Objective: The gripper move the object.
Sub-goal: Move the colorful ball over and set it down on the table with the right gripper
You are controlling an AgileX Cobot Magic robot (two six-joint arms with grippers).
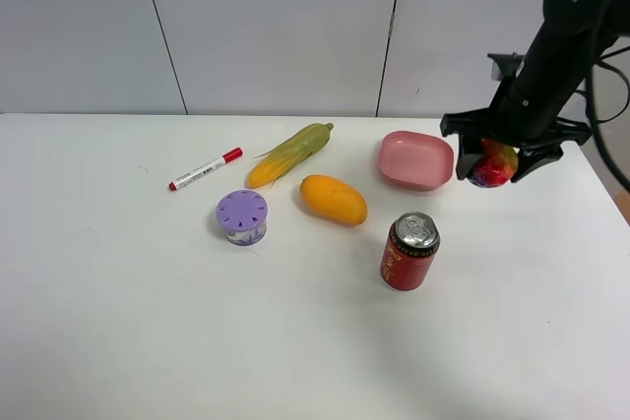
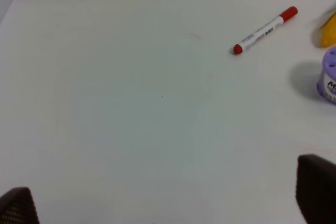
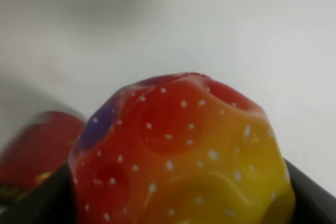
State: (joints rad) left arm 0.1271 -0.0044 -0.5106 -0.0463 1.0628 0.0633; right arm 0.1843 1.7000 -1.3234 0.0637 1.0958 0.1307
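Observation:
The small round ball-like fruit point(image 1: 493, 164), mottled red and yellow with a purple patch, is held in my right gripper point(image 1: 497, 160) above the table, just right of the pink bowl point(image 1: 415, 159). In the right wrist view the fruit point(image 3: 184, 156) fills the frame between the black fingers point(image 3: 310, 198), dimpled with white dots. My left gripper point(image 2: 163, 203) is open and empty over bare table at the left; only its two fingertips show.
On the white table point(image 1: 148, 292) lie a red-capped marker point(image 1: 205, 169), a corn cob point(image 1: 290, 154), a purple lidded pot point(image 1: 242, 216), an orange mango point(image 1: 334, 199) and a red soda can point(image 1: 409, 252). The marker point(image 2: 265, 30) and pot point(image 2: 329, 80) also show in the left wrist view.

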